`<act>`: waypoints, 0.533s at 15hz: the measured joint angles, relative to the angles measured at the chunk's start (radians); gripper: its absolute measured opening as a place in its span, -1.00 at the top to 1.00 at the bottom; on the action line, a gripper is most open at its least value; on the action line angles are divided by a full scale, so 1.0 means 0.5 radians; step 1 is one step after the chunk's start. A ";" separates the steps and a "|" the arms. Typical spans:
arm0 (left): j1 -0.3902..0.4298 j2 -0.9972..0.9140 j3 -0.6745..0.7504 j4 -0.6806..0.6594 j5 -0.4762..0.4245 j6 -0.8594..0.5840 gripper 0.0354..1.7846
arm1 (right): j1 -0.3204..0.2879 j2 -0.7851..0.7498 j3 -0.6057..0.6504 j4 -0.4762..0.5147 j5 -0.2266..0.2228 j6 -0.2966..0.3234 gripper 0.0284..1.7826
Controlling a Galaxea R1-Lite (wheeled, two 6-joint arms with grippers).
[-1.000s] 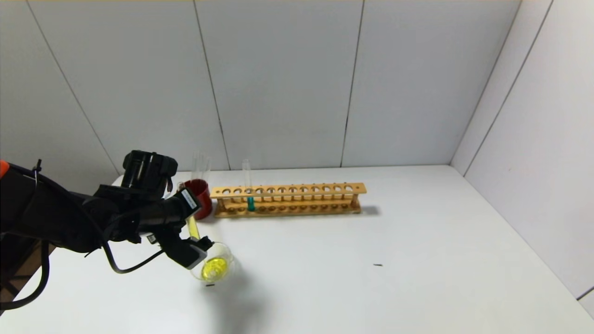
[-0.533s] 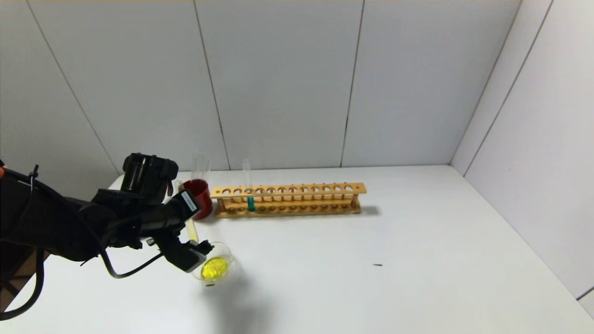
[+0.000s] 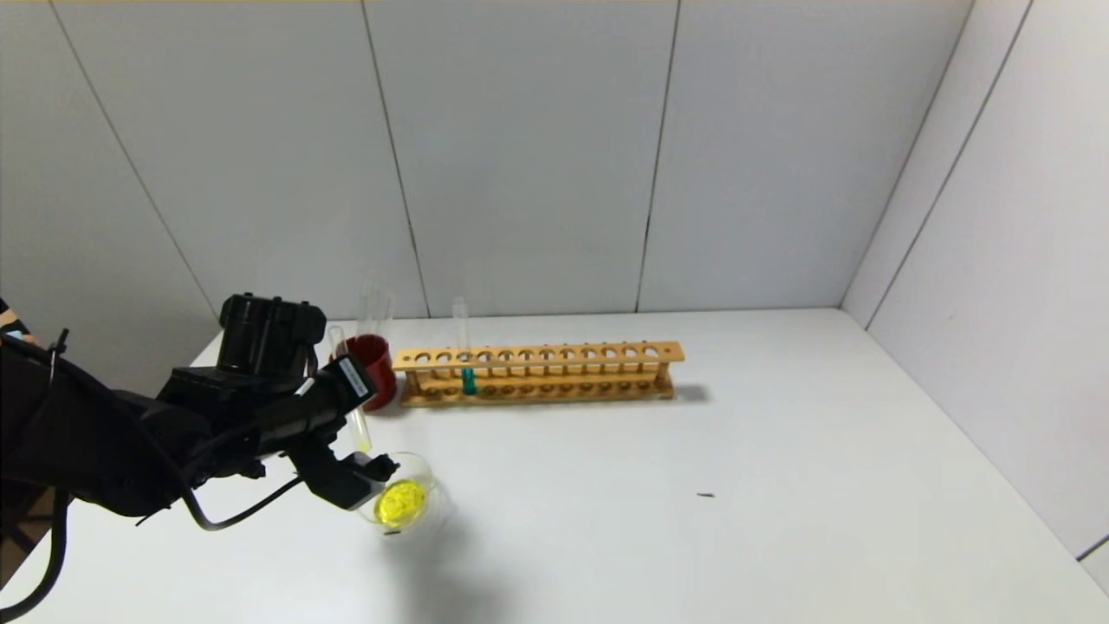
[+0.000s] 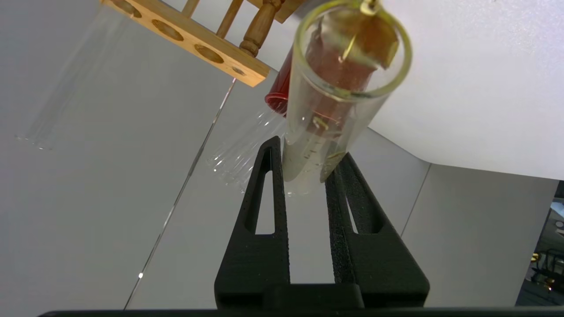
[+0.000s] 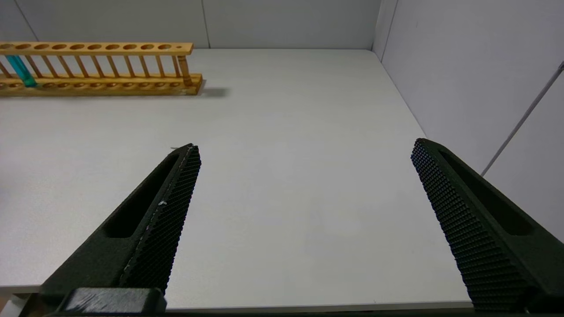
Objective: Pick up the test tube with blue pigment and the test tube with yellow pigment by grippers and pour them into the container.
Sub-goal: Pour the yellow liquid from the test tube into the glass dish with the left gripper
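My left gripper (image 3: 348,394) is shut on the test tube with yellow pigment (image 3: 357,425). The tube slants steeply, mouth down over the container (image 3: 431,490) and round end up beside the red cup. The tube looks almost drained, and a yellow pool lies in the dish. In the left wrist view the fingers (image 4: 308,147) clamp the tube (image 4: 339,88), whose open mouth faces the camera. The test tube with blue pigment (image 3: 466,368) stands upright in the wooden rack and also shows in the right wrist view (image 5: 20,70). My right gripper (image 5: 304,147) is open and empty above the table's near right side.
The wooden rack (image 3: 554,355) runs across the back of the table, with several empty holes. A dark red cup (image 3: 374,368) holding clear empty tubes (image 3: 377,308) stands at its left end, just behind my left gripper. A small dark speck (image 3: 706,495) lies on the table.
My left arm has stayed nearly in place and turned the tube slightly. The yellow column in the tube has almost drained away.
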 joint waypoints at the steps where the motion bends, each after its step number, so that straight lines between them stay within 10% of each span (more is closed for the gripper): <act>1: -0.001 -0.004 0.000 0.001 -0.001 0.001 0.69 | 0.000 0.000 0.000 0.000 0.000 0.001 -0.96; 8: 0.003 -0.099 -0.026 0.003 -0.006 -0.053 0.69 | 0.000 0.000 0.000 0.000 -0.001 0.000 -0.96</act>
